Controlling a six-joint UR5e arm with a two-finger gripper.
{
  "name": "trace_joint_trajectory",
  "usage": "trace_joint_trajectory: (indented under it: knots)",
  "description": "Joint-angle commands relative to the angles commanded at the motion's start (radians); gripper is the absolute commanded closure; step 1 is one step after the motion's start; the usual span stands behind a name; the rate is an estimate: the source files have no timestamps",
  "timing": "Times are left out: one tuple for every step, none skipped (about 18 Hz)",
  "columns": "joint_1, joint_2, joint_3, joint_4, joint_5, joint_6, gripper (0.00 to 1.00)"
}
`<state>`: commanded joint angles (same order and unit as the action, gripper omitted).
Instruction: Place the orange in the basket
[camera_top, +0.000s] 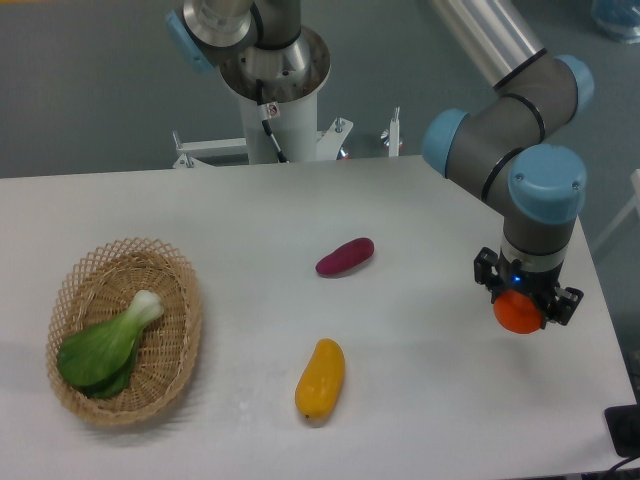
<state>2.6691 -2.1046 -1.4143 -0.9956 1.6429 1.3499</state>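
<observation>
The white table (420, 210) takes up most of the view, with the robot arm (520, 110) reaching over its right side and the tan wicker basket (180, 345) far off at the left, a green bok choy (105, 345) lying inside it. Near the middle lie a yellow mango-shaped fruit (320, 380) and, a little further back, a purple sweet potato (345, 257), well apart from each other. At the right edge the gripper (525, 305) has its jaws clamped on the orange (518, 314), well away from the basket.
</observation>
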Motion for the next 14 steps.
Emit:
trace_joint_trajectory:
  knots:
    - [0.002,0.0,-0.002,0.0,0.0,0.0,0.35]
    - [0.002,0.0,0.0,0.0,0.0,0.0,0.35]
    - [0.002,0.0,0.003,0.0,-0.002,0.0,0.34]
    - [0.002,0.0,0.005,-0.006,0.0,0.0,0.34]
    - [0.002,0.002,0.005,-0.015,0.002,-0.003,0.34]
    - [-0.002,0.0,0.005,-0.02,0.002,-0.005,0.35]
    - [-0.002,0.0,0.005,-0.02,0.002,-0.006,0.35]
    - [0.0,0.002,0.005,-0.021,-0.002,-0.009,0.35]
    - [0.0,0.005,0.003,-0.021,-0.006,-0.014,0.35]
    - [0.0,0.005,0.003,-0.021,-0.011,-0.015,0.35]
    - [-0.002,0.008,0.002,-0.021,-0.015,-0.02,0.35]
    - [-0.005,0.012,0.0,-0.021,-0.021,-0.037,0.35]
    - [-0.008,0.017,-0.002,-0.021,-0.037,-0.058,0.35]
    - [-0.018,0.02,-0.002,-0.021,-0.058,-0.08,0.35]
